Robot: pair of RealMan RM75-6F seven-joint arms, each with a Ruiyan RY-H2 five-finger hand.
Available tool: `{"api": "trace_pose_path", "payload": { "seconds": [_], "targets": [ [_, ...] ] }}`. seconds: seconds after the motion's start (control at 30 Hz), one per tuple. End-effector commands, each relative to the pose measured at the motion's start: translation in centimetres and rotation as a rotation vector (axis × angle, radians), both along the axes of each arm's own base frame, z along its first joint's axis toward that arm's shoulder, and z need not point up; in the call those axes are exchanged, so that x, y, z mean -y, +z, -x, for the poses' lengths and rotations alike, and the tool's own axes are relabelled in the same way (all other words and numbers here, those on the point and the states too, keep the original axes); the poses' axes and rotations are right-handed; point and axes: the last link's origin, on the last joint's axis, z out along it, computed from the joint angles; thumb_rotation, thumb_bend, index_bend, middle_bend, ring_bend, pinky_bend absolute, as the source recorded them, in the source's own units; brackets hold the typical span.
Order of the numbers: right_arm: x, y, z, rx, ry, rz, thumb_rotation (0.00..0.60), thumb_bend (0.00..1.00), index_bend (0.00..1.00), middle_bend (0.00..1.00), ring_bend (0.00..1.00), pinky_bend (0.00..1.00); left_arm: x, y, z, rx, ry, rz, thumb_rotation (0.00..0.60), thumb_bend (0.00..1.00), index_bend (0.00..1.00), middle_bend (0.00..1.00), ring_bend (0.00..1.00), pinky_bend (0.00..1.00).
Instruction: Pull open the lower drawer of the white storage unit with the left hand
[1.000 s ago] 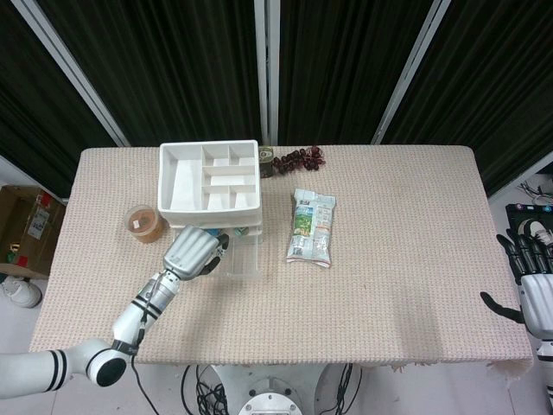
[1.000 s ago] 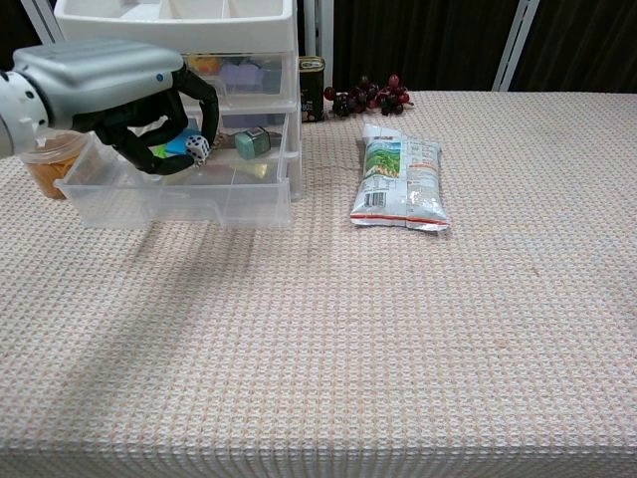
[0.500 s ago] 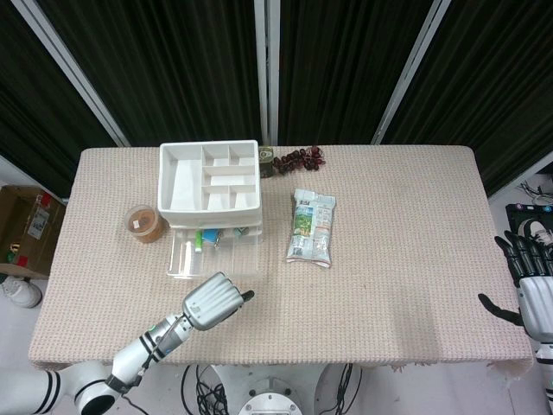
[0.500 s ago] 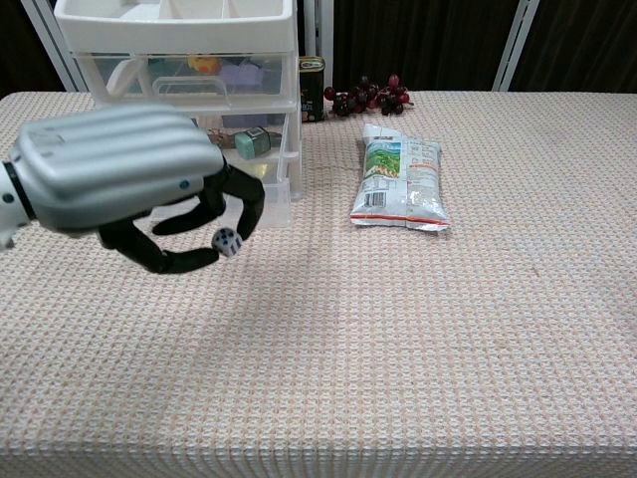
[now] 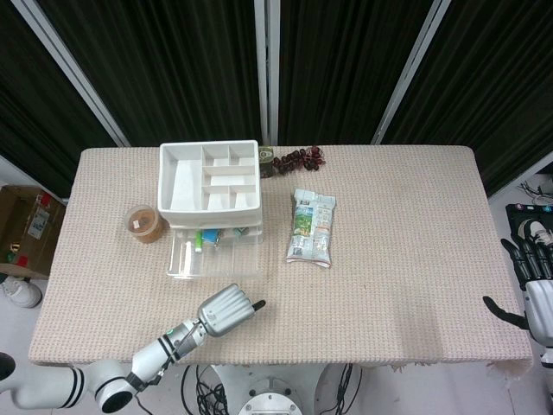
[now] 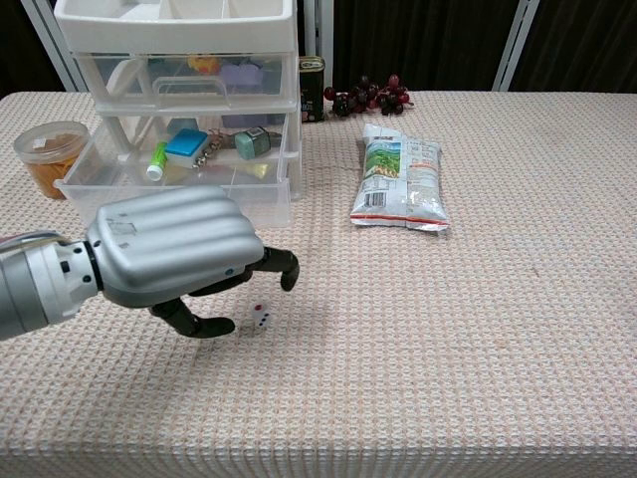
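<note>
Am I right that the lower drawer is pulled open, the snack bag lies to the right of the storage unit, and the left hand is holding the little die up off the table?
Not quite. In the chest view the die lies on the table beside the left hand, which hovers low over it without holding it. The rest stands: the lower drawer is pulled open, and the snack bag lies right of the storage unit.

A table (image 5: 406, 251) with a bumpy tan cloth stands in front of black curtains (image 5: 186, 69) with white poles (image 5: 266, 73), and a brown box (image 5: 26, 226) sits on the pale floor (image 5: 10, 316).
</note>
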Motion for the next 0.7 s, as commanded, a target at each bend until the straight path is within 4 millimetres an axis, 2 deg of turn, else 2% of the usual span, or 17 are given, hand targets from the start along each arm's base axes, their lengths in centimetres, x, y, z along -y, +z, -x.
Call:
{"api": "trace_pose_path", "payload": {
  "seconds": [0.03, 0.17, 0.27, 0.37, 0.5, 0.53, 0.6, 0.7],
  "targets": [
    [0.0, 0.0, -0.1, 0.000, 0.003, 0.000, 0.600, 0.10, 0.00, 0.04, 0.00, 0.00, -0.2, 1.1, -0.2, 0.040, 0.002, -0.035, 0.600, 0.18, 0.25, 0.82, 0.91, 1.00],
    [0.0, 0.1, -0.2, 0.000, 0.007, 0.002, 0.600, 0.10, 0.00, 0.04, 0.00, 0.00, -0.5, 4.4, -0.3, 0.153, 0.027, -0.123, 0.600, 0.15, 0.25, 0.80, 0.89, 1.00],
    [0.0, 0.1, -0.1, 0.003, 0.010, 0.000, 0.600, 0.10, 0.00, 0.04, 0.00, 0.00, -1.1, 8.3, 0.6, 0.296, 0.110, -0.221, 0.600, 0.13, 0.25, 0.77, 0.86, 1.00],
    [-0.1, -0.1, 0.0, 0.006, 0.010, -0.018, 0.600, 0.11, 0.00, 0.04, 0.00, 0.00, -1.8, 12.2, 3.0, 0.386, 0.209, -0.348, 0.600, 0.12, 0.26, 0.74, 0.84, 1.00],
    [0.1, -0.1, 0.0, 0.013, 0.023, -0.024, 0.600, 0.14, 0.00, 0.04, 0.00, 0.00, -2.2, 16.5, 8.0, 0.396, 0.399, -0.491, 0.600, 0.11, 0.27, 0.69, 0.77, 0.97],
    [0.2, -0.1, 0.0, 0.013, 0.026, -0.024, 0.600, 0.14, 0.00, 0.04, 0.00, 0.00, -2.1, 17.2, 9.1, 0.393, 0.442, -0.505, 0.600, 0.11, 0.27, 0.67, 0.73, 0.91],
    [0.3, -0.1, 0.0, 0.013, 0.031, -0.026, 0.600, 0.15, 0.00, 0.04, 0.00, 0.00, -1.5, 18.8, 11.9, 0.377, 0.555, -0.530, 0.600, 0.10, 0.27, 0.58, 0.60, 0.69],
    [0.5, -0.2, 0.1, 0.017, 0.030, -0.035, 0.600, 0.16, 0.00, 0.04, 0.00, 0.00, 0.1, 20.9, 15.7, 0.320, 0.681, -0.573, 0.600, 0.10, 0.27, 0.43, 0.41, 0.41]
  ]
}}
